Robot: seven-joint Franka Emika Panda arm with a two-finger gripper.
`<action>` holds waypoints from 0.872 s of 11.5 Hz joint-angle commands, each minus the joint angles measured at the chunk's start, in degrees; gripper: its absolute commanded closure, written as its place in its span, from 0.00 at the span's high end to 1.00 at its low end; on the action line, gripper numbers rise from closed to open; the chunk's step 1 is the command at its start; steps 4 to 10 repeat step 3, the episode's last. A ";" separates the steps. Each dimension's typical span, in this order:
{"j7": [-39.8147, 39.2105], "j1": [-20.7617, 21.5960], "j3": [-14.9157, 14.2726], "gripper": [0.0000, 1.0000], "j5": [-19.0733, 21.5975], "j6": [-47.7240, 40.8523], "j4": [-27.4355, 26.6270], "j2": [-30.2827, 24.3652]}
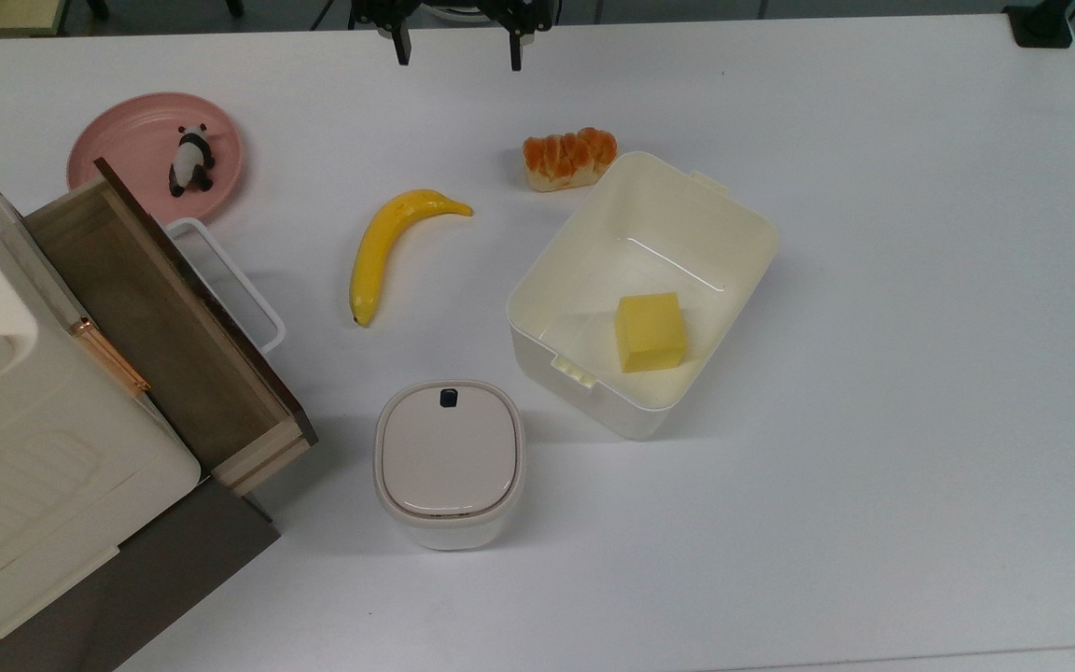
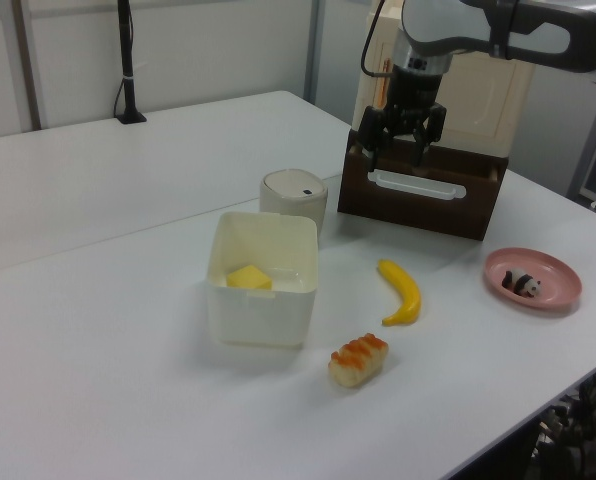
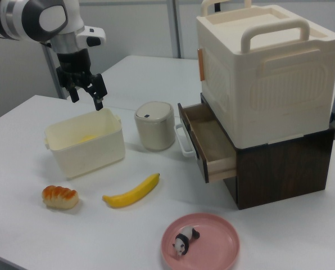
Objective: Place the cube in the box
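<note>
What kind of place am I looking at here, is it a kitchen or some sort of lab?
Most likely a robotics lab or test bench, not a kitchen: a robot arm's open two-finger gripper hangs over a plain white table laid out with props such as a toy panda figurine and a small yellow cube.

No legible text or labels

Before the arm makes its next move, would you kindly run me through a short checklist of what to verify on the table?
1. Cube inside the box: ok, resting on the box floor.
2. Gripper open and empty: ok, fingers apart, nothing between them.
3. Gripper clear of the box: ok, raised above the table in the left view.
4. Box upright on the table: ok.
5. Banana and bread roll outside the box: ok, the roll lies close to its wall.
6. Cube pressed against the box wall: cannot tell.
</note>
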 commanded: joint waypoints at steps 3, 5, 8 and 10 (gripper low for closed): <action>-3.08 1.26 -1.82 1.00 0.61 -1.12 -0.54 -0.96; -3.08 1.26 -1.82 1.00 0.61 -1.12 -0.54 -0.96; -3.08 1.26 -1.82 1.00 0.61 -1.12 -0.54 -0.96; -3.08 1.26 -1.82 1.00 0.61 -1.12 -0.54 -0.96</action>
